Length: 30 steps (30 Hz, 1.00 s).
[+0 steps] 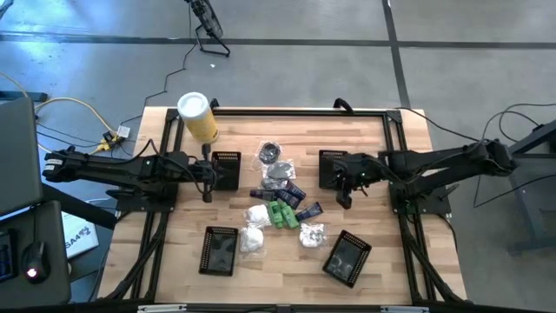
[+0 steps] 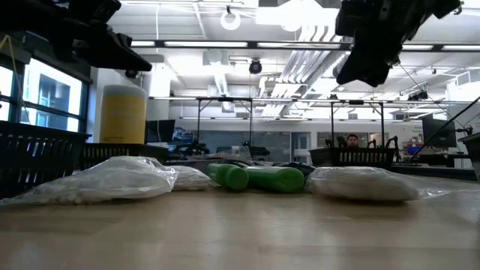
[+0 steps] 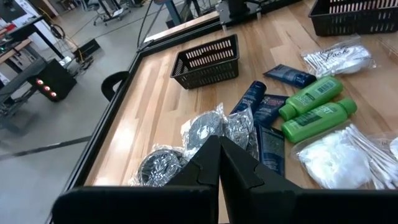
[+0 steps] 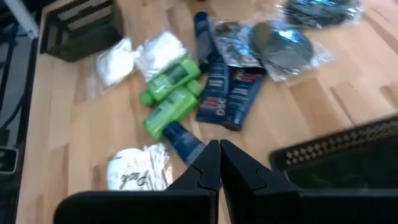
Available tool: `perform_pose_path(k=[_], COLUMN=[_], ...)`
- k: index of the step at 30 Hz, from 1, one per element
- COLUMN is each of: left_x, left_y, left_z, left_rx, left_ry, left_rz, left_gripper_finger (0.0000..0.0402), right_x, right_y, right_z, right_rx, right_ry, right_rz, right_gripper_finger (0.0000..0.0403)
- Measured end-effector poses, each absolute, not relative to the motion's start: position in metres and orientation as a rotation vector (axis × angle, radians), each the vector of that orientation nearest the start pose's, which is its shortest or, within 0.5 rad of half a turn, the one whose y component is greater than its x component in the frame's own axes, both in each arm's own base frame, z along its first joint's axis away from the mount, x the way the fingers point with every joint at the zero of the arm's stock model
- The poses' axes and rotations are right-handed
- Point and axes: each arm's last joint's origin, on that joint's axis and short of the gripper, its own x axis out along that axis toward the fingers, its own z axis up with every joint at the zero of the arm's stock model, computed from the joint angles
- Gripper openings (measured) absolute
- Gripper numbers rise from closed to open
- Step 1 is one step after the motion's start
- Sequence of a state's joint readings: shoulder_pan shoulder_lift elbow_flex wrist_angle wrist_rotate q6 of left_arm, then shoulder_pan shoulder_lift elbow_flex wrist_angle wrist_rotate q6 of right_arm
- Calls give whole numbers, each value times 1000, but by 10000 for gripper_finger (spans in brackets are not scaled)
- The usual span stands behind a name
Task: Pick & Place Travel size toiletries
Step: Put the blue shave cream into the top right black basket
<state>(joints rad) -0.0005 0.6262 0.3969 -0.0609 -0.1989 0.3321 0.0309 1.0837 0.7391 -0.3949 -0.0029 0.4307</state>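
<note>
Worktop [image 1: 182,252]: pale wooden planks edged by a black frame, seen from above; grey floor on all sides.
Toiletries pile: clustered at the centre of the worktop, between the two arms.
Green bottles [image 1: 281,214]: two, lying side by side in the middle of the pile, touching each other.
Dark blue tubes [image 1: 292,195]: several, lying flat just beside the bottles, towards the far edge.
Silvery-clear packets [image 1: 274,163]: at the far end of the pile, overlapping.
White packets [image 1: 254,228]: on the near side of the pile, one more [image 1: 312,234] to the right of the bottles.
Baskets: four black mesh ones ringing the pile; two near the front edge [image 1: 219,250] [image 1: 347,257], two farther back [image 1: 227,167] [image 1: 331,165] beside the pincers.
Yellow canister [image 1: 198,116]: upright with a white lid, at the far left corner.
Open room: bare wood along the front edge and at both front corners; bare strip along the far edge right of the canister.
Left pincer [image 1: 207,196]: above the worktop left of the pile, arm stretched in from the left edge; fingers pressed together, holding nothing.
Right pincer [image 1: 345,203]: above the worktop right of the pile, arm reaching in from the right edge; fingers closed tight, empty.
Height: both pincers well clear of the surface in the low view.
</note>
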Motion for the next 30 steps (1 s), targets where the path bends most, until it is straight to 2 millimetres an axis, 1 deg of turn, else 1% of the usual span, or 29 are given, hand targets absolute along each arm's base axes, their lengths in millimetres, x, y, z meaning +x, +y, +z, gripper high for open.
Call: perform_pose_path(k=[4, 11, 16, 19, 22, 26, 28, 30], left_x=[151, 151, 151, 151, 151, 151, 151, 151], left_y=[6, 6, 6, 6, 6, 6, 6, 6], left_z=[234, 234, 234, 234, 234, 234, 234, 234], left_rx=[357, 357, 357, 357, 357, 357, 357, 357], left_ry=[314, 313, 313, 313, 313, 312, 312, 312], left_rz=[148, 148, 149, 149, 149, 149, 149, 149], left_gripper_finger=[0, 0, 0, 0, 0, 0, 0, 0], right_x=[231, 261, 282, 292, 303, 317, 323, 328], right_y=[17, 34, 44, 45, 43, 38, 36, 34], right_z=[249, 252, 254, 253, 252, 249, 247, 246], right_rx=[394, 390, 291, 235, 238, 258, 230, 238], right_ry=[752, 819, 933, 995, 1015, 971, 937, 911], right_rz=[-97, -63, -34, -24, 9, 93, 91, 73], right_gripper_finger=[3, 3, 3, 3, 3, 3, 3, 3])
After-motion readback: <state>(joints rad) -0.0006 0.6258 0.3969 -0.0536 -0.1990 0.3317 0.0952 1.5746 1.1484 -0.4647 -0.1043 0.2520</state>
